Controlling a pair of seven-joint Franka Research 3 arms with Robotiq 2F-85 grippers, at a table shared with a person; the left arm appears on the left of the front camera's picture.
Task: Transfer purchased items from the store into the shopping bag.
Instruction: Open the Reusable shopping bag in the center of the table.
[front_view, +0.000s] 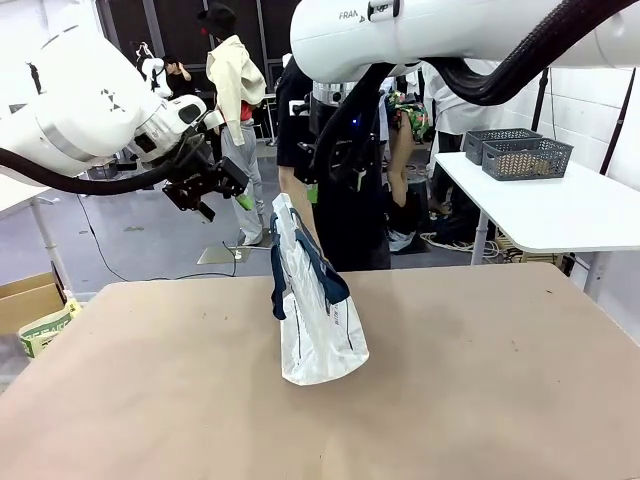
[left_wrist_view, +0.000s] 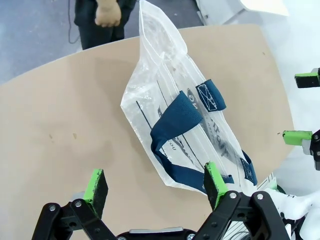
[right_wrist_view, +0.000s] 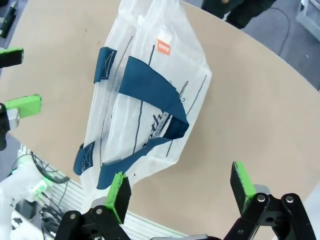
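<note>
Tan tabletop (front_view: 480, 380) spreads before me, the shopping bag (front_view: 315, 330) standing tilted mid-table; my left gripper (left_wrist_view: 155, 182) and right gripper (right_wrist_view: 180, 189) hover over it, fingers wide; grey floor (front_view: 150, 240), white side table (front_view: 560, 215) beyond

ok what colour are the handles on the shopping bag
Navy blue straps on the translucent whitish shopping bag. They show best in the right wrist view.

Open table (front_view: 500, 380) on every side of upright shopping bag (front_view: 318, 335)

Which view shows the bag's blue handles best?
Right wrist: one handle on the bag lies open to view, the other shows only its ends. Left wrist has a pad across one strap. Front shows them bunched on the bag's side.
</note>
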